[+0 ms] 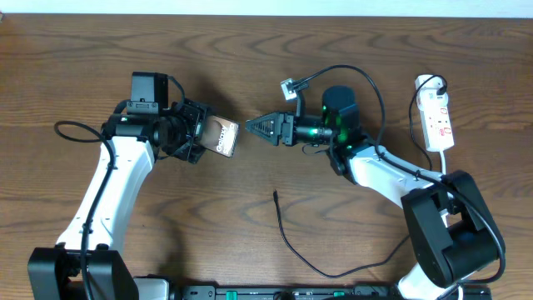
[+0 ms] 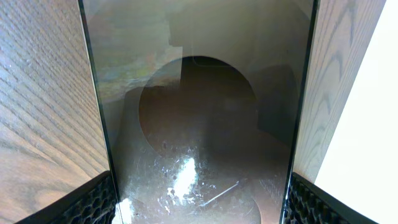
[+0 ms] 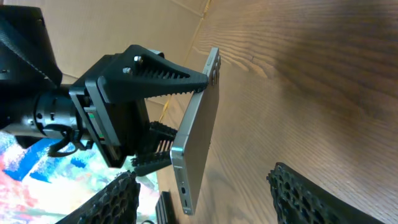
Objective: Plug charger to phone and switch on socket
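Left end effector (image 1: 206, 136) tight around phone (image 1: 226, 137) (white lettering (image 1: 223, 143) unreadable); right end effector (image 1: 250, 127) wide, empty.

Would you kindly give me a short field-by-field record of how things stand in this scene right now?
phone: clamped between the left gripper's fingers
left gripper: shut on the phone
right gripper: open, empty, pointing at the phone
charger: loose on the table, plug tip free, not in the phone
socket: on the table by the right arm, untouched
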You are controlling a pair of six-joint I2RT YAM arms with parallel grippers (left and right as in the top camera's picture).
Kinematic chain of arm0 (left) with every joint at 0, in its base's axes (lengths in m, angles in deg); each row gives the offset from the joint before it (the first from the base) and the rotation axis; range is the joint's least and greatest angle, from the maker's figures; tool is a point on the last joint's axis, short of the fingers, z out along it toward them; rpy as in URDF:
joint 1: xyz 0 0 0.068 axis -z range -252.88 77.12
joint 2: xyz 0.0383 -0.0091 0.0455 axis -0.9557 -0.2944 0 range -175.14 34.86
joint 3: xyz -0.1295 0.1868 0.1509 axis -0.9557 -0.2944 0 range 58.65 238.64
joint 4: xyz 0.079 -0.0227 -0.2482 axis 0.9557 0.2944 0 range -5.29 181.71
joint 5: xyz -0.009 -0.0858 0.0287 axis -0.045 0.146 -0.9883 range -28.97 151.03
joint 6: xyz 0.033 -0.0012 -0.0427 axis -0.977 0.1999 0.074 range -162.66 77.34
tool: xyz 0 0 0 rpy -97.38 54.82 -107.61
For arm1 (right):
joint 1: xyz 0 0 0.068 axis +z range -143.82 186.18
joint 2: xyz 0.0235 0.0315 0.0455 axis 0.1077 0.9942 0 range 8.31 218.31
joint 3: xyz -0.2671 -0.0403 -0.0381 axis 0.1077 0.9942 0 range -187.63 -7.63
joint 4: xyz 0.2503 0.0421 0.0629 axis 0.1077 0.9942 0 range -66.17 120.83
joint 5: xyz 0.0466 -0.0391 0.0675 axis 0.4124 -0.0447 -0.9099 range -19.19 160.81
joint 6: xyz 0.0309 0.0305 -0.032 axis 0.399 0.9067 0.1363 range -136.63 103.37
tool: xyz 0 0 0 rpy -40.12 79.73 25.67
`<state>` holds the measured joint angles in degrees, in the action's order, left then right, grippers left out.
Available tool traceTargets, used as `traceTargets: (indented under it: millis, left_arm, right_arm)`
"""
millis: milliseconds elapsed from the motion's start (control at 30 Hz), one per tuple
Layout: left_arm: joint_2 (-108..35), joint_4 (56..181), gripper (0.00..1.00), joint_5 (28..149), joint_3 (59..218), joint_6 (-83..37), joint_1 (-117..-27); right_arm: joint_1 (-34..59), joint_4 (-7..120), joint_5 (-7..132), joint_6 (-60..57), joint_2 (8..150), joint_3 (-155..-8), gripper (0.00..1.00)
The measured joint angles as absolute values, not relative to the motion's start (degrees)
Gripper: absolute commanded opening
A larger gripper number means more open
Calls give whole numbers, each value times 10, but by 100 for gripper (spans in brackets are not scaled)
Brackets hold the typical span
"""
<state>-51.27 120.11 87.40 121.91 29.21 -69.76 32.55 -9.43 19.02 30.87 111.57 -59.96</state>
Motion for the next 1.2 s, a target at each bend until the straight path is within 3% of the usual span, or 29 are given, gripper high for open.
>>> traceTargets:
  millis: [200, 400, 667, 833, 1200]
  left_arm:
    - [-513, 1201, 7, 861, 1219, 323, -695]
    - [-513, 1201, 7, 842, 1219, 339, -666]
    - [-513, 1193, 7, 831, 1219, 371, -629]
    - [-513, 1182, 8, 847, 1219, 384, -626]
    - [-513, 1181, 7, 862, 1219, 386, -626]
  right_arm:
    - [360, -94, 227, 309, 1116, -600, 65]
    - [385, -94, 257, 309, 1116, -600, 55]
    - [413, -94, 293, 309, 1116, -600, 52]
    - [413, -87, 304, 307, 1116, -600, 37]
    - [413, -80, 321, 307, 1116, -600, 15]
